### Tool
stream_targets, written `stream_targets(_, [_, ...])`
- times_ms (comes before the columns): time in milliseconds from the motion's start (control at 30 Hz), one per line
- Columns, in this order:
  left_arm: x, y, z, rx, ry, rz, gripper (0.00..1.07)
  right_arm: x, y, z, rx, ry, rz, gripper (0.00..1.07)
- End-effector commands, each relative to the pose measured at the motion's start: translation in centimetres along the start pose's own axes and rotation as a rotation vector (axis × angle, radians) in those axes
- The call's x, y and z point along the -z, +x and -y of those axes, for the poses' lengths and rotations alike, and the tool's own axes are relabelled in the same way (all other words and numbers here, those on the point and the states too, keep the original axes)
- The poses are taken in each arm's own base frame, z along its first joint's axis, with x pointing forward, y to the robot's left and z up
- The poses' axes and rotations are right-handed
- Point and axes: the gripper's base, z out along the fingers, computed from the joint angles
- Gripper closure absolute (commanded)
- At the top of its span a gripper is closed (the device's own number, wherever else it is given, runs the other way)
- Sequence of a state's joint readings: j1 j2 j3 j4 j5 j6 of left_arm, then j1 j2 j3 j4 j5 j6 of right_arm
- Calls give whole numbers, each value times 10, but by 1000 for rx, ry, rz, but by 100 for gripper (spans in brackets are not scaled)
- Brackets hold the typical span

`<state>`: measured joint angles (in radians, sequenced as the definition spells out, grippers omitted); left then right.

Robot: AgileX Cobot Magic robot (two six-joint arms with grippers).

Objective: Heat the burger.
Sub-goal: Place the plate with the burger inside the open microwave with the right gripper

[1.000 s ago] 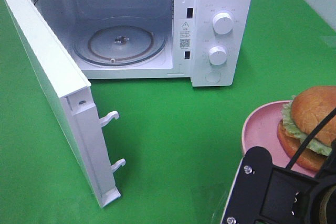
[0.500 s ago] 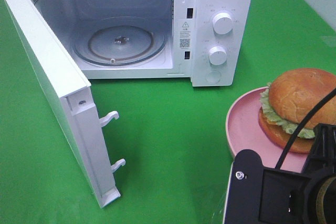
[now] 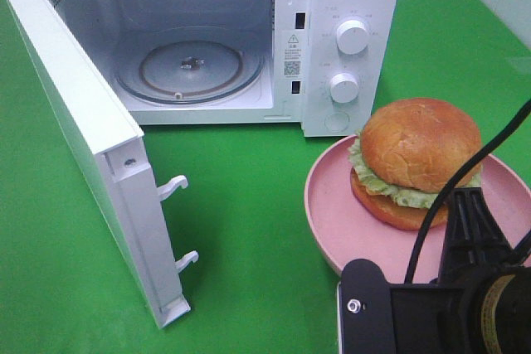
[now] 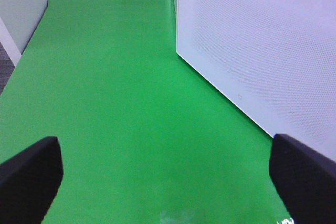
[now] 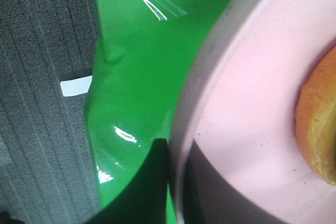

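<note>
I saw the right gripper (image 3: 470,215) clenched on the near rim of the pink plate (image 3: 330,205), the edge pinched between its jaws in the wrist view. The burger (image 3: 419,157) sat on that plate just ahead of the fingertips, top bun uppermost, with lettuce ruffling out beneath it. Farther ahead of that gripper and off to its left stood the microwave (image 3: 353,6), its door (image 3: 83,130) swung wide and the glass turntable (image 3: 189,68) visible inside. The left gripper (image 4: 168,182) hung released, fingers (image 4: 29,179) spread wide over the green cloth (image 4: 121,103), with the door's dotted panel near and ahead of it.
</note>
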<state>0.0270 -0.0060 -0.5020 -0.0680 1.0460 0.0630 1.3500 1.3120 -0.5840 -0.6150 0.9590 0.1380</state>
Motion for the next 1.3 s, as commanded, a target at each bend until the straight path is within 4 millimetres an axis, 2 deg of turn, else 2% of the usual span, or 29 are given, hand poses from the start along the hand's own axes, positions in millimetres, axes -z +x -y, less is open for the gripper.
stream_targets(33, [2,1,0,3,7,24,7,2,0,6,79,61,16,107])
stream_targets(400, [2,1,0,3,7,24,7,2,-8,10,163,113,92,106])
stream_targets(667, [2,1,0,3,7,24,7,3,-14,11,327,138,153,106])
stream_targets(900, [2,1,0,3,7,24,7,4,-20,9,392,140,210,107])
stream_targets(1300, [2,1,0,3,7,24,7,3,-21,13,518,162,225,107])
